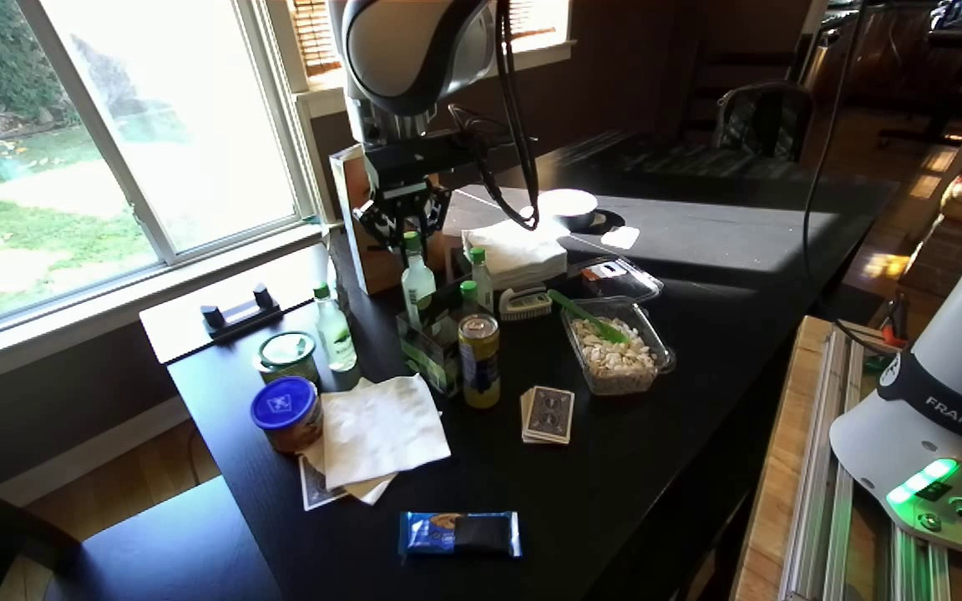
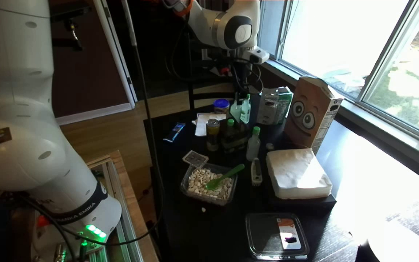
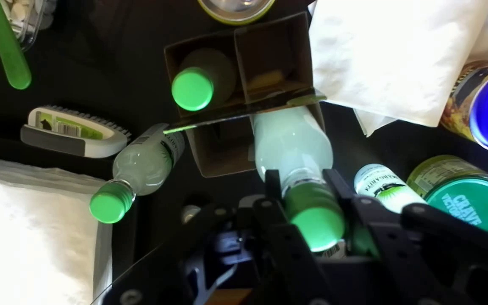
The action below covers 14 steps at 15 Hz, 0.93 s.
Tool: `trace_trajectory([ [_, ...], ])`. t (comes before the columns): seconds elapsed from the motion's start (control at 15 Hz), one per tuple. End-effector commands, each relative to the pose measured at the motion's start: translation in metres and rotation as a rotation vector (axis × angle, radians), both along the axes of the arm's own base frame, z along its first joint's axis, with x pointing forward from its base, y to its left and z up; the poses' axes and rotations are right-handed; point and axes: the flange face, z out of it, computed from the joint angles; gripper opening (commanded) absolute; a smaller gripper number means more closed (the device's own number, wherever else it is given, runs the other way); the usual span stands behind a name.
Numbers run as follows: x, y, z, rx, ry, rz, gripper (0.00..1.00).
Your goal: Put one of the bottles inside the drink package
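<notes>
While the gripper point(image 3: 303, 177) is clasping the bottle point(image 3: 292, 140) near its top, its base is sitting at one compartment of the carrier point(image 1: 431, 359), depth unclear, a second bottle point(image 3: 193, 89) standing in the diagonal compartment, a can point(image 1: 481, 359) standing just outside.

Matt cardboard carrier point(image 3: 223, 154), glossy bottle point(image 3: 292, 142)

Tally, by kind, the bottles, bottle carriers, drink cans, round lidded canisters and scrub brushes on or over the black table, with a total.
Green-capped bottles: 4, one held by the pincer
Cardboard bottle carriers: 1
Drink cans: 1
Blue-lidded canisters: 1
Green-lidded canisters: 1
Scrub brushes: 1
Total: 9
</notes>
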Motion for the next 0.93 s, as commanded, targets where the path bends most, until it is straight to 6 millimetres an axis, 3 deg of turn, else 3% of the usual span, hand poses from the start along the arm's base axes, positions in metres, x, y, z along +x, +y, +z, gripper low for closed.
trace_trajectory([
  [0.0,0.004,0.007,-0.009,0.039,0.016,-0.013,0.07],
  [0.6,0.005,0.009,-0.043,0.107,0.048,-0.09,0.07],
  [0.87,0.006,0.008,-0.047,0.062,-0.016,-0.087,0.07],
])
